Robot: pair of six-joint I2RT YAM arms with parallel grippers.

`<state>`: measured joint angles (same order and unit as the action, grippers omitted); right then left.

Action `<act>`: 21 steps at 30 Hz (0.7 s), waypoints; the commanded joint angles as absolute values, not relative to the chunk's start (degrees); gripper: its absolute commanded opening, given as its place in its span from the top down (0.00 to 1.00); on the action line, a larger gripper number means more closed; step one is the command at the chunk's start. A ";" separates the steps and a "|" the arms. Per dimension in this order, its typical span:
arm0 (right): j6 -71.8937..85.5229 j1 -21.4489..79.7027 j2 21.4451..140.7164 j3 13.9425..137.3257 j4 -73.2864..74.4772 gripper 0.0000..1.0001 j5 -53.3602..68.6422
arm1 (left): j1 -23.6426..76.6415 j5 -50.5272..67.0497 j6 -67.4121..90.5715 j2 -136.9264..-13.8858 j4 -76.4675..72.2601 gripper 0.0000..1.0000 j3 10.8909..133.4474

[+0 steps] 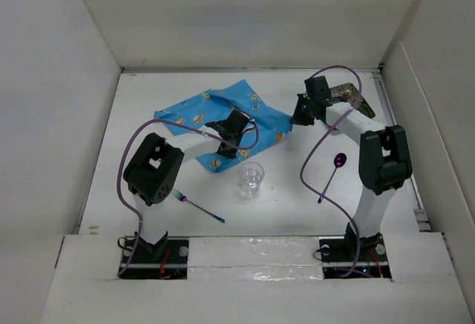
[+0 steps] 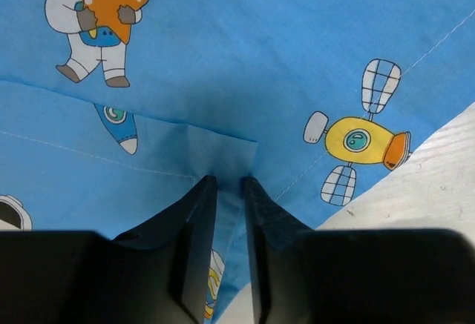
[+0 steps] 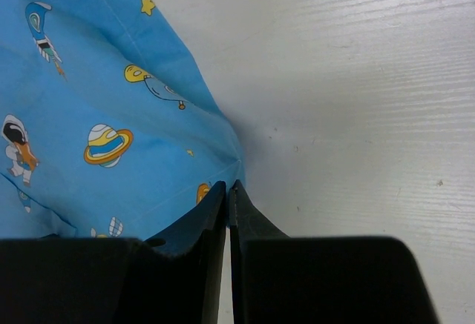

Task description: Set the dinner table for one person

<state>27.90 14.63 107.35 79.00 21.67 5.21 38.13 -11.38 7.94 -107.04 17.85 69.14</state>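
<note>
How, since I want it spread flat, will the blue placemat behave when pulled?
Probably floppy: the placemat lies rumpled and folds up at the left hand. Likely thin and light, given its narrow stitched hem at the right hand.

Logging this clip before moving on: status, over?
Grippers: left gripper and right gripper shut on placemat. It lies rumpled on dinner table. Nearby cup, fork, spoon lie off it.
</note>
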 commanded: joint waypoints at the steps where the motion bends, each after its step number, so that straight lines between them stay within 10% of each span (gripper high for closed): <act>1: 28.56 14.33 105.12 78.31 18.90 0.89 5.98 | 38.06 -13.54 7.47 -107.58 17.14 0.82 69.08; 4: 28.74 14.33 104.85 77.96 18.90 0.89 5.98 | 38.06 -15.20 8.52 -107.14 16.96 1.00 68.64; 16: 28.57 13.80 100.30 75.86 20.74 0.88 1.94 | 34.10 -20.91 17.65 -86.86 18.28 1.00 69.00; 21: 27.33 13.80 96.25 72.52 21.88 0.62 1.93 | 29.63 -21.80 24.59 -74.13 18.81 1.00 64.25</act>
